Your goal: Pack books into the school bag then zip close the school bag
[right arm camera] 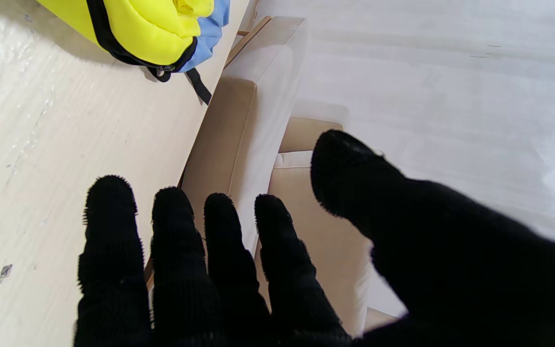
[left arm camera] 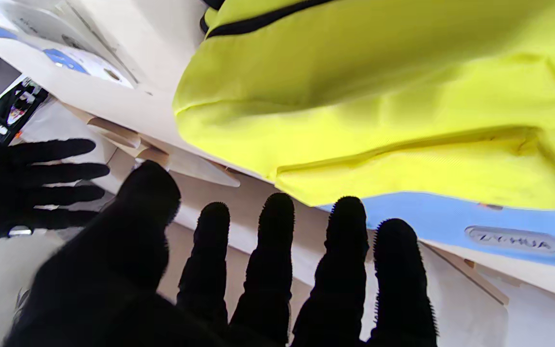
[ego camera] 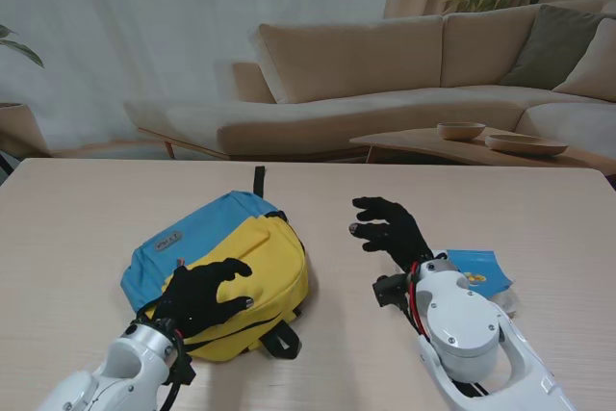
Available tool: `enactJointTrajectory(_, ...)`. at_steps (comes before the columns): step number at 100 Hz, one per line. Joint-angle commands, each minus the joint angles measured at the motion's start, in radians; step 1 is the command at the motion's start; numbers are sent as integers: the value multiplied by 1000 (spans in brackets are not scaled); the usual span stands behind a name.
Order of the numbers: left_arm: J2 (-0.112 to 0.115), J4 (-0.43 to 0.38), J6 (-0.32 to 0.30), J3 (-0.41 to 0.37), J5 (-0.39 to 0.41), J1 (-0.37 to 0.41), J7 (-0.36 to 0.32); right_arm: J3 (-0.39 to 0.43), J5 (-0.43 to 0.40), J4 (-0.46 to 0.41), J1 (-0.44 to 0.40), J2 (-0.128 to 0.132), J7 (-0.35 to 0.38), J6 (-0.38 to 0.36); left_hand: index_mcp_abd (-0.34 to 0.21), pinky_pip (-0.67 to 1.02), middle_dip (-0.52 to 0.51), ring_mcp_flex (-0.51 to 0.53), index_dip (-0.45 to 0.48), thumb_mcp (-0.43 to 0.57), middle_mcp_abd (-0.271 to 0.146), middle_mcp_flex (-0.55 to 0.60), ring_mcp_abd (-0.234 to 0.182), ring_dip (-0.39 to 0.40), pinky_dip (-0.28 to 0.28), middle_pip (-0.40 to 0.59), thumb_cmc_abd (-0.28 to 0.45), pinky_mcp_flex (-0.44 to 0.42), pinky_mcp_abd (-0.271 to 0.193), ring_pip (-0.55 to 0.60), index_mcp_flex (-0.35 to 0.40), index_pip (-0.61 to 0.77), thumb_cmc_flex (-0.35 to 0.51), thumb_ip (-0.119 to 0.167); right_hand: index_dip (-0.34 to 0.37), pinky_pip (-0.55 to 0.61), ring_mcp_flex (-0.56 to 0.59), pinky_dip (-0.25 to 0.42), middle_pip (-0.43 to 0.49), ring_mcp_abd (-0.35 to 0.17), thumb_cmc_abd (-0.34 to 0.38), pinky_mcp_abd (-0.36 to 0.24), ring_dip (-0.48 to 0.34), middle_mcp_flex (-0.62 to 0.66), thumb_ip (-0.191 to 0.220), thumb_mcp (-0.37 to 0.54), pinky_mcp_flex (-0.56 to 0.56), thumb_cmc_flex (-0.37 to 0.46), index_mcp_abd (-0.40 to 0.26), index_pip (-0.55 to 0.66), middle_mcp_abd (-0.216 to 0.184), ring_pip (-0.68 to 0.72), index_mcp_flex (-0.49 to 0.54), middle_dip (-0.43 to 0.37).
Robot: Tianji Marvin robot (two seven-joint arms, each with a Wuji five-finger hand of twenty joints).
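At the bottom of the stand view, the left hand [ego camera: 202, 294] hangs over the near yellow part of the school bag [ego camera: 223, 271], fingers spread and holding nothing; whether they touch the fabric cannot be told from here. The left wrist view shows the same fingers [left arm camera: 270, 250] apart, with the yellow front of the bag [left arm camera: 378, 120] and its blue band close ahead, and a small grey label [left arm camera: 513, 239] on the blue that reads only as a speck from the stand.

The bag lies flat in the lower left centre of the stand view, on the pale wooden table [ego camera: 77, 218], yellow side toward me, blue side farther off, a black strap at its far end.

To the right of centre, the right hand [ego camera: 390, 225] is held over bare table, well apart from the bag, fingers spread and empty. Its wrist view shows the fingers [right arm camera: 176, 250] parted, and the bag's zipped black edge [right arm camera: 113, 46] in the upper left corner.

Behind the right arm, at the lower right of the stand view, a blue book [ego camera: 484, 269] lies on the table, partly hidden by the forearm. No wrist view shows it clearly.

Beyond the table stand a beige sofa [ego camera: 385, 74] and a low table with two bowls [ego camera: 460, 130].
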Motion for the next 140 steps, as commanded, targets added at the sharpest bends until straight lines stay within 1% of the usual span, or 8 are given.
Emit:
enactJointTrajectory(1, -10, -10, -12, -9, -10, 3, -11, 11, -11, 1, -19, 6, 28, -18, -6, -63, -47, -28, -59, -1, -15, -40, -14, -31, -34, -54, 27, -33, -6, -48, -16, -55, -25, 33, 20, -23, -40, -1, -6, -31, 8, -15, 18, -16, 22, -34, -9, -35, -36, 38, -45, 24, -31, -12)
enactJointTrajectory(11, -13, 6, -55, -19, -27, -17, 12, 31, -53, 9, -29, 19, 61, -56, -25, -121, -90, -52, -120, -16, -19, -61, -21, -55, -49, -109, 35, -54, -8, -98, -8, -115, -28, 34, 58, 31, -96, 31, -2, -52, 38, 1, 58, -14, 29, -57, -99, -54, -96, 117, -102, 91, -55, -9)
enactJointTrajectory(23, -15, 31, -89, -16, -56, -64, 14, 61, -131, 24, -39, 38, 102, -111, -41, -198, -125, -92, -169, -33, -28, -87, -30, -82, -63, -154, 45, -83, -19, -156, 5, -155, -31, 36, 158, 336, -195, 247, 74, -77, 75, 7, 163, -5, 41, -80, -319, -80, -143, 223, -151, 282, -36, 24)
enactJointTrajectory(35, -14, 69, -111, 0, -62, -124, 13, 96, -231, 47, -45, 58, 142, -178, -52, -284, -153, -125, -202, -53, -36, -108, -40, -110, -80, -194, 55, -107, -32, -212, 17, -184, -35, 39, 214, 396, -226, 319, 141, -91, 95, -7, 202, -32, 48, -97, -367, -99, -160, 242, -168, 357, -34, 51)
enactJointTrajectory(77, -10, 195, -103, 91, -71, -314, -18, 207, -529, 131, -56, 95, 177, -328, -53, -443, -173, -169, -249, -74, -48, -144, -65, -135, -94, -227, 71, -137, -57, -284, 5, -225, -36, 45, 236, 356, -222, 320, 89, -124, 143, -14, 175, -39, 75, -108, -381, -125, -209, 200, -210, 305, -74, 24)
enactJointTrajectory(101, -9, 199, -99, 99, -76, -322, -27, 261, -649, 210, -37, 113, 208, -357, -53, -459, -169, -169, -249, -72, -51, -144, -64, -133, -87, -222, 68, -134, -59, -288, 3, -219, -35, 45, 234, 313, -248, 300, 66, -152, 137, -30, 160, -63, 85, -88, -405, -121, -234, 190, -235, 271, -106, 17)
enactJointTrajectory(125, -10, 195, -95, 105, -86, -322, -26, 312, -730, 311, -2, 141, 303, -389, -48, -466, -167, -161, -252, -68, -42, -135, -57, -130, -78, -219, 79, -124, -52, -286, 5, -217, -37, 46, 233, 239, -331, 260, 42, -200, 175, -64, 139, -152, 84, -134, -463, -146, -261, 167, -260, 226, -187, 8)
enactJointTrajectory(140, -10, 196, -83, 114, -97, -330, -33, 315, -786, 387, 28, 150, 307, -395, -47, -466, -166, -157, -254, -66, -39, -134, -53, -127, -71, -218, 89, -116, -50, -283, 4, -215, -37, 47, 238, 229, -339, 252, 43, -206, 168, -69, 136, -154, 81, -147, -466, -143, -264, 169, -264, 220, -190, 7)
